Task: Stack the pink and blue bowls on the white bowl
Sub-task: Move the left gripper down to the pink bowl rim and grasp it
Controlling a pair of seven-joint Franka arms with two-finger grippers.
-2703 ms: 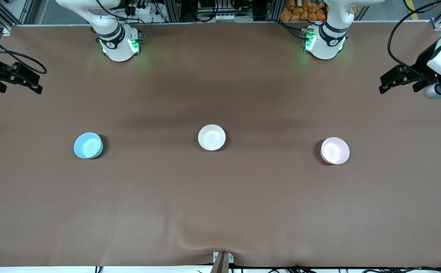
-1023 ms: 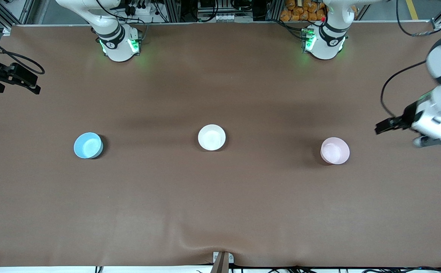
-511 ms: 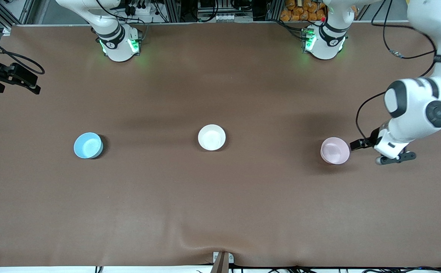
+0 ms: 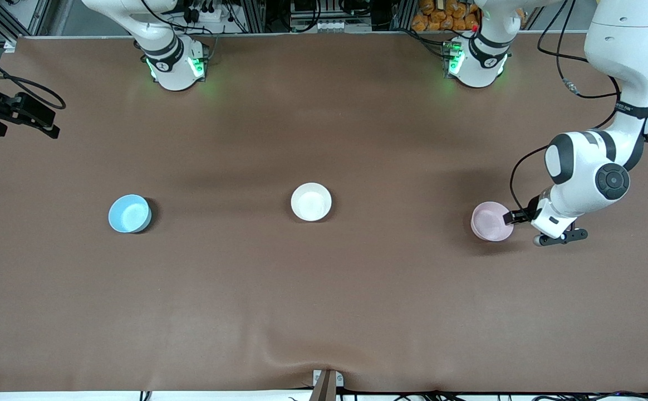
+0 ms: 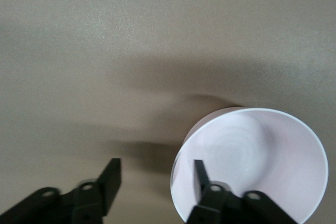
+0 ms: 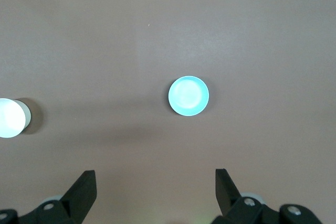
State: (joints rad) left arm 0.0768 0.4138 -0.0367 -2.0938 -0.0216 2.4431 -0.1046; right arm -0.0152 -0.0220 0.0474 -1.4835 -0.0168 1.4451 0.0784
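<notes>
Three small bowls stand in a row across the brown table. The blue bowl [image 4: 129,213] [image 6: 188,96] is toward the right arm's end, the white bowl [image 4: 311,201] [image 6: 9,117] is in the middle, and the pink bowl [image 4: 491,221] [image 5: 252,161] is toward the left arm's end. My left gripper [image 4: 516,217] [image 5: 156,170] is down at the pink bowl's rim, open. One of its fingers [image 5: 199,174] is inside the bowl and the other is outside, apart from the wall. My right gripper [image 4: 51,125] [image 6: 155,178] waits high over its end of the table, open and empty.
The two arm bases [image 4: 176,64] [image 4: 477,61] stand along the edge farthest from the front camera. A small mount [image 4: 327,381] sits at the nearest edge, where the brown cover [image 4: 302,345] is wrinkled.
My left arm has swung in from its end of the table and come down at the pink bowl, its fingers now astride the rim. The bowls and the right arm have not moved.
</notes>
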